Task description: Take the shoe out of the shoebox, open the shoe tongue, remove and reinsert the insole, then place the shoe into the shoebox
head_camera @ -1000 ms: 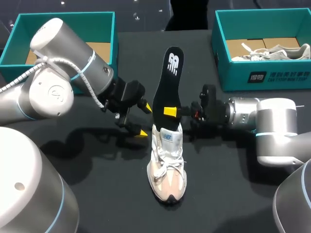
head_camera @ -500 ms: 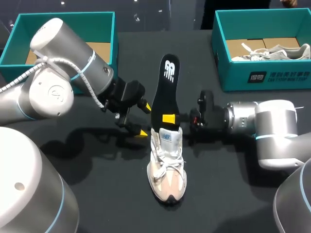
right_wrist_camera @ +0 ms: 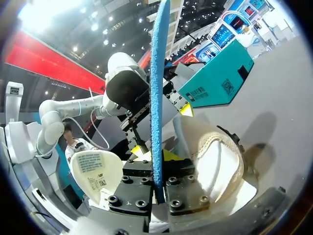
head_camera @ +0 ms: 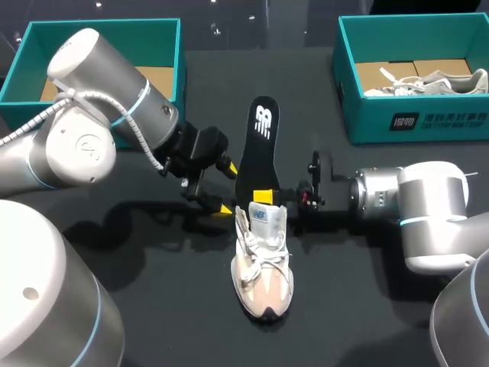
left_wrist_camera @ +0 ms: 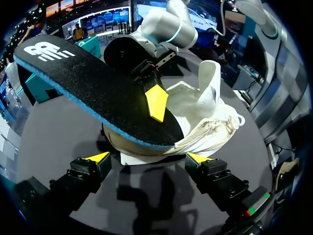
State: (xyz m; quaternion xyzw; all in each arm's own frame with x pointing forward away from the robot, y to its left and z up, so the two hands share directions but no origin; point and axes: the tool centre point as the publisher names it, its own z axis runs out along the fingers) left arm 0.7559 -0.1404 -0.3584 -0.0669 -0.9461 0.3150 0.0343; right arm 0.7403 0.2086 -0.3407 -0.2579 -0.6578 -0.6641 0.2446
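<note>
Two fingers of the right pincer (head_camera: 275, 197) clamp the insole (head_camera: 258, 145) near its lower end, which meets the mouth of the shoe (head_camera: 262, 260) standing on the surface (head_camera: 168, 290); its long axis rises away from the toe. Left pincer (head_camera: 226, 189) gapes empty beside the heel.

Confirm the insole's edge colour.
The insole has a blue edge under a black top, clearest in the left wrist view.
</note>
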